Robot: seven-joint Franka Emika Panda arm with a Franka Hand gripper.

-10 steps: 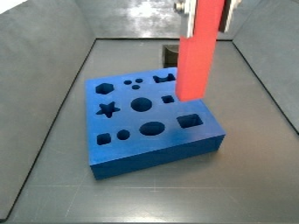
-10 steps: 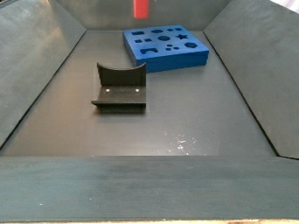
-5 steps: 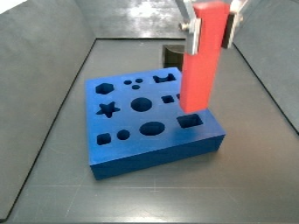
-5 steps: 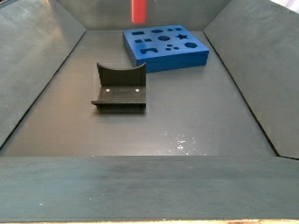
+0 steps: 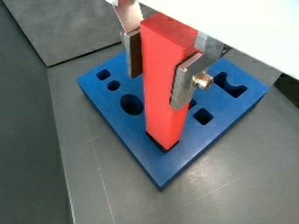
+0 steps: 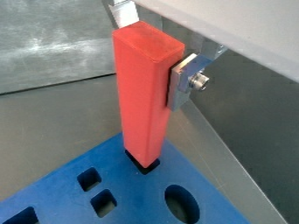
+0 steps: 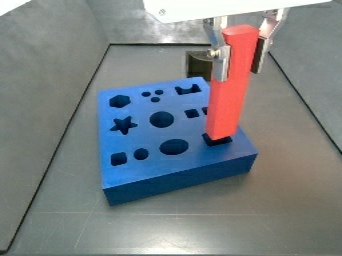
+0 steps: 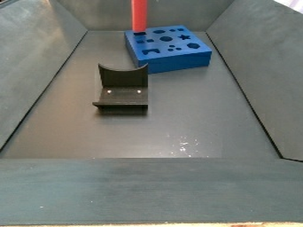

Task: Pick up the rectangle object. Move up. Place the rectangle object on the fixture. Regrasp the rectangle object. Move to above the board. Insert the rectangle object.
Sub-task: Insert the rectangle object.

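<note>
The rectangle object (image 7: 227, 85), a red-orange bar, stands upright in my gripper (image 7: 238, 55), which is shut on its upper part. In both wrist views the silver fingers (image 5: 184, 83) clamp the bar (image 6: 142, 96) on two sides. Its lower end sits in the mouth of a rectangular hole near one corner of the blue board (image 7: 147, 150), and a dark gap shows round that end (image 6: 146, 163). In a side view the bar (image 8: 137, 13) rises from the board (image 8: 190, 57) while the gripper is out of frame. The fixture (image 8: 120, 89) stands bare on the floor.
Star, round, oval and square holes cover the rest of the board (image 5: 111, 109). Grey walls (image 7: 80, 90) enclose the dark floor on all sides. The fixture stands a short way from the board, nearer to that side camera.
The gripper has come down with the bar over the last second. The bar's lower end hung above the board's corner hole and now sits at that hole.
</note>
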